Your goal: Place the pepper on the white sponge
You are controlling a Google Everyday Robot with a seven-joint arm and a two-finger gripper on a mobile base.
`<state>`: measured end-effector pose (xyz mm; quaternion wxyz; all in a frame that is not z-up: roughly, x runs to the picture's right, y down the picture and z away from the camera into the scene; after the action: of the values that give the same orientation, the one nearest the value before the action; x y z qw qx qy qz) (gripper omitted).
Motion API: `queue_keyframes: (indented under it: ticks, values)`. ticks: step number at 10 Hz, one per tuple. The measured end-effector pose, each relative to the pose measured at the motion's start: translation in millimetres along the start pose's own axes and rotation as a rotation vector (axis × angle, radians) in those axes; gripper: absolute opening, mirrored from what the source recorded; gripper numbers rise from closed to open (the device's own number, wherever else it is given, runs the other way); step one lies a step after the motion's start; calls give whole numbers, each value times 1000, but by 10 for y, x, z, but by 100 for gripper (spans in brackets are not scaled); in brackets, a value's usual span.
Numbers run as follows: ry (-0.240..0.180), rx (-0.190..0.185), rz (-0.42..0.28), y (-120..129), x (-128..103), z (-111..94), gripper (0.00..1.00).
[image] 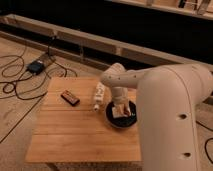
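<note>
My gripper [121, 106] hangs from the white arm and reaches down into the dark round bowl [111, 119] at the right middle of the wooden table. A cream rectangular block, the white sponge [119, 112], lies inside the bowl right under the gripper. The reddish pepper shows partly beside the block; much of the bowl's dark inside is visible.
A flat dark brown bar [70, 97] lies on the table's left part. A slim white bottle-like object [99, 96] lies just left of the bowl. The wooden table [75, 135] has its front edge near me. Cables and a dark box [36, 66] lie on the floor at the left.
</note>
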<state>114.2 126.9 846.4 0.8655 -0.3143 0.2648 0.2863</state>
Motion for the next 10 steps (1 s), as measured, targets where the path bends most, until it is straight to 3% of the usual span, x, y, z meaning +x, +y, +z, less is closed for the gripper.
queue_keyframes:
  ticks: [2, 10]
  values:
    - [4, 3, -1, -15, -7, 38, 80]
    - [5, -2, -13, 20, -34, 94, 80]
